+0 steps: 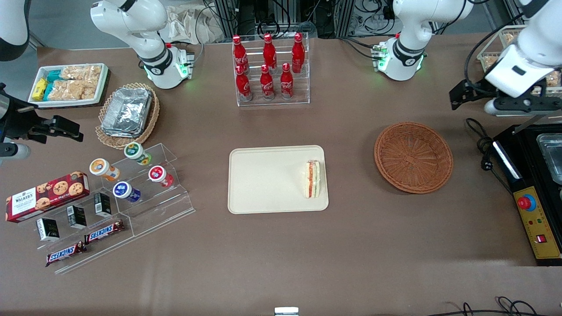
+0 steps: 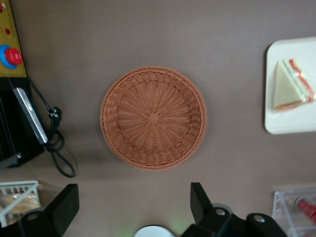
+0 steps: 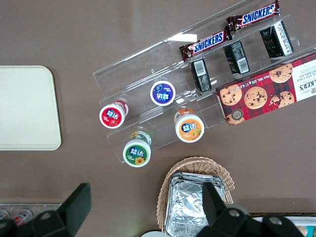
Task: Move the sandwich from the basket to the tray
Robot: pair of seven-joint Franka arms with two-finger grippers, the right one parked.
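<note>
- Sandwich (image 1: 312,179): small triangular wedge of pale white bread, red-orange and green filling along its cut edge; it lies on the tray, close to the rim at the end nearest the basket, with nothing gripping it.
- Tray (image 1: 263,180): flat cream-beige rectangular plastic, rounded corners, low raised rim; sits mid-table, nearer the front camera than the bottle rack.
- Basket (image 1: 413,157): round, shallow, reddish-brown woven wicker (nothing inside); stands beside the tray, toward the working arm's end of the table, not touching it.
- Gripper (image 2: 134,203): the left arm's black two-finger tool, fingers spread wide apart and holding nothing; raised well above the table, with the basket (image 2: 153,117) seen below it in the wrist view.
- Rack (image 1: 271,70): clear acrylic stand holding six red cola bottles.
- Control box (image 1: 538,219): black unit with a yellow panel and red button, at the working arm's end.
</note>
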